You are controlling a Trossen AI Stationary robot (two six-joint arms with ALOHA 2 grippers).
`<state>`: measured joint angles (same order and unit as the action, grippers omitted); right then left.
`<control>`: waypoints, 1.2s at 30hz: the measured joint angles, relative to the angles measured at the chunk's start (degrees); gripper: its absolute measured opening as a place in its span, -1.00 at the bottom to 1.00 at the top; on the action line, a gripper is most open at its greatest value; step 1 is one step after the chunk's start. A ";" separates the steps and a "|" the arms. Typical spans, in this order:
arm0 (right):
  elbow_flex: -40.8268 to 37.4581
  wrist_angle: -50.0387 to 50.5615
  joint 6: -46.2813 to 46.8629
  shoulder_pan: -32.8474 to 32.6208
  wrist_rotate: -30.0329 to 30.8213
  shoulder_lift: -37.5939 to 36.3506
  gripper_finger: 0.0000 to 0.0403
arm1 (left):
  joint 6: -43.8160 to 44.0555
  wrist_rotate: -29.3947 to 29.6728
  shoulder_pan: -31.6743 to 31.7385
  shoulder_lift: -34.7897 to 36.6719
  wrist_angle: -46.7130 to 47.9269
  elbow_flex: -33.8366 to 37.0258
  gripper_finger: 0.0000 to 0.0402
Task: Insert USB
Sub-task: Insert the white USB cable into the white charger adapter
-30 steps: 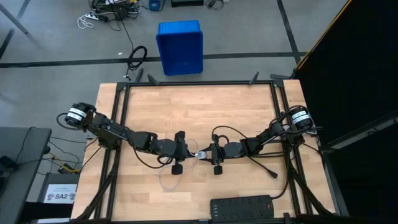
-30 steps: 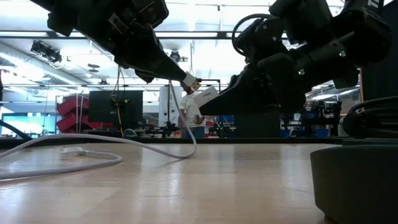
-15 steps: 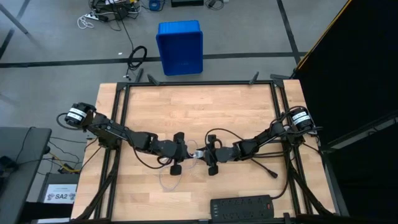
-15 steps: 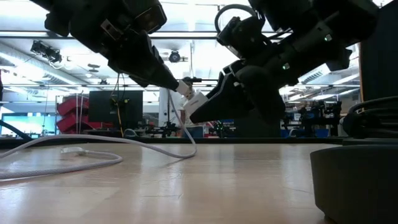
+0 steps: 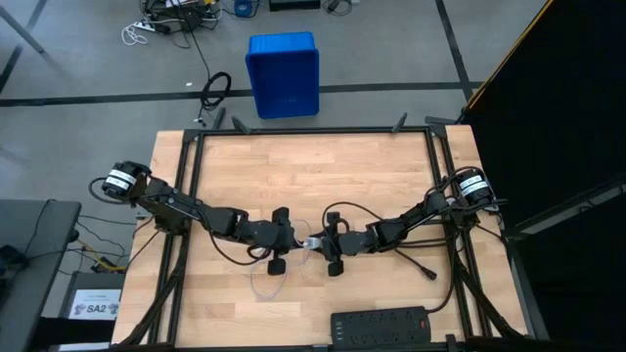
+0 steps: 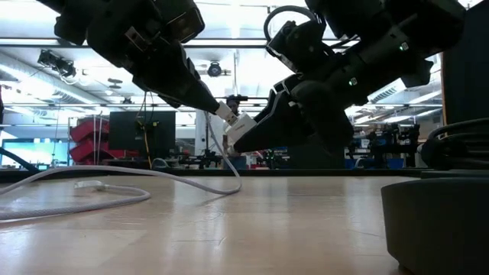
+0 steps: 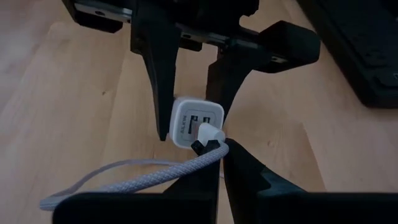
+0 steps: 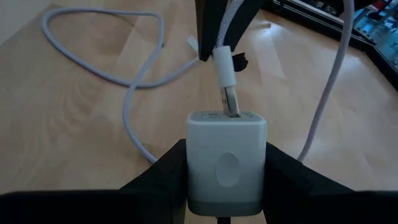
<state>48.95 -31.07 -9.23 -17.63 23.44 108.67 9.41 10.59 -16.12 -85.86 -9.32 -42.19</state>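
Both grippers meet mid-table, above the wood: left gripper [image 7: 208, 149] pinched tight on the USB [image 8: 225, 71] plug, right gripper [image 8: 227, 163] clamped around the white cube adapter [image 8: 226, 158]. Plug's long axis points straight into the adapter's port face, tip at the slot; insertion looks barely begun.

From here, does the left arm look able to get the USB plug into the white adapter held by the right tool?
Probably yes. The left tool holds the USB plug with its tip at the port of the white adapter, which the right tool grips. Nothing sits between them.
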 joint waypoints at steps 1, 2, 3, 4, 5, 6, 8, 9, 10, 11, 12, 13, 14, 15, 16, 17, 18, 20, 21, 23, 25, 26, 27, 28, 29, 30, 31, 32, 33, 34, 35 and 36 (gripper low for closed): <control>0.00 -0.03 0.01 0.02 -0.29 0.01 -0.41 | -0.02 -0.02 -0.02 0.00 -0.02 0.00 -1.00; 0.00 -0.04 0.14 -0.01 -0.45 0.01 -0.41 | -0.04 -0.02 -0.02 0.00 -0.03 0.00 -1.00; 0.00 -0.04 0.37 -0.02 -0.53 0.01 -0.41 | -0.04 -0.02 -0.01 0.00 -0.04 0.00 -1.00; 0.00 -0.02 0.50 -0.02 -0.60 0.01 -0.41 | -0.07 -0.02 0.00 0.00 -0.09 0.00 -1.00; 0.00 -0.03 0.57 -0.04 -0.63 0.01 -0.41 | -0.08 -0.02 0.00 0.00 -0.21 0.00 -1.00; 0.00 -0.07 0.59 -0.04 -0.67 0.01 -0.41 | -0.09 -0.02 0.00 0.00 -0.33 0.00 -1.00; 0.00 -0.15 0.59 -0.04 -0.69 0.01 -0.41 | -0.11 -0.02 0.00 0.00 -0.37 0.00 -1.00; 0.00 -0.19 0.59 -0.04 -0.76 0.01 -0.41 | -0.11 -0.02 0.00 0.00 -0.37 0.00 -1.00; 0.00 -0.29 0.59 -0.04 -0.76 0.01 -0.41 | -0.11 -0.03 0.00 0.00 -0.37 0.00 -1.00; 0.00 -0.47 0.59 -0.04 -0.76 0.01 -0.41 | -0.11 -0.05 -0.02 0.00 -0.40 0.00 -1.00; 0.00 -0.77 0.59 -0.04 -0.75 0.01 -0.41 | -0.13 -0.16 -0.02 0.00 -0.42 0.00 -1.00; 0.00 -1.06 0.55 -0.04 -0.83 0.01 -0.41 | -0.13 -0.26 -0.02 0.00 -0.39 0.00 -1.00; 0.00 -1.20 0.55 -0.04 -0.94 0.03 -0.41 | -0.13 -0.50 -0.02 0.00 -0.42 0.00 -1.00; 0.00 -1.25 0.52 -0.04 -0.98 0.03 -0.41 | -0.13 -0.79 -0.02 0.00 -0.44 0.00 -1.00; 0.00 -1.25 0.52 -0.04 -1.06 0.05 -0.41 | -0.13 -0.83 -0.02 0.00 -0.44 0.00 -1.00; 0.00 -1.27 0.52 -0.04 -1.11 0.05 -0.41 | -0.13 -0.83 -0.02 0.00 -0.44 0.00 -1.00; 0.00 -1.29 0.52 -0.04 -1.11 0.05 -0.41 | -0.12 -0.83 -0.02 0.00 -0.44 0.00 -1.00; 0.00 -1.34 0.52 -0.04 -1.11 0.05 -0.41 | -0.13 -0.83 -0.02 0.00 -0.44 0.00 -1.00; 0.00 -1.36 0.52 -0.04 -1.11 0.05 -0.41 | -0.12 -0.83 -0.02 0.00 -0.44 0.00 -1.00; 0.00 -1.57 0.48 -0.04 -1.11 0.05 -0.41 | -0.13 -0.83 -0.02 0.00 -0.44 0.00 -1.00; 0.29 -1.25 0.20 -0.08 -1.11 0.05 -0.41 | -0.11 -0.81 0.02 0.00 -0.59 0.00 -1.00; 0.70 -0.57 0.13 -0.11 -1.09 0.07 -0.41 | -0.11 -0.72 0.04 0.00 -0.68 0.00 -1.00; 1.05 -0.17 0.11 -0.16 -1.09 0.09 -0.41 | -0.11 -0.38 0.16 0.00 -0.84 0.00 -1.00; 1.52 0.30 0.04 -0.26 -1.10 0.11 -0.41 | -0.11 -0.27 0.26 0.00 -0.99 0.00 -1.00; 2.20 0.57 0.08 -0.30 -0.97 0.14 -0.41 | -0.11 -0.18 0.36 0.00 -1.21 0.00 -1.00; 2.52 1.17 -0.02 -0.35 -0.79 0.14 -0.41 | -0.11 -0.26 0.37 0.00 -1.23 0.00 -1.00; 3.06 1.84 0.07 -0.39 -0.85 0.16 -0.41 | -0.11 -0.21 0.35 -0.11 -1.18 0.00 -1.00; 3.40 2.70 0.07 -0.41 -0.92 0.16 -0.41 | -0.11 -0.22 0.35 -0.36 -1.39 0.00 -1.00; 3.59 3.00 0.12 -0.44 -0.88 0.16 -0.41 | -0.11 -0.28 0.33 -0.56 -1.50 0.00 -1.00; 3.77 3.36 0.37 -0.44 -0.90 0.19 -0.41 | -0.11 -0.30 0.33 -0.82 -1.60 0.00 -1.00; 3.86 3.54 0.72 -0.44 -0.92 0.19 -0.41 | -0.11 -0.27 0.36 -1.11 -1.73 0.00 -1.00; 3.91 3.55 1.22 -0.44 -0.95 0.24 -0.41 | -0.11 -0.26 0.46 -1.37 -1.84 0.00 -1.00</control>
<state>52.86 -27.52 -8.01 -18.06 22.49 108.91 9.30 10.33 -15.66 -87.24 -11.16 -42.19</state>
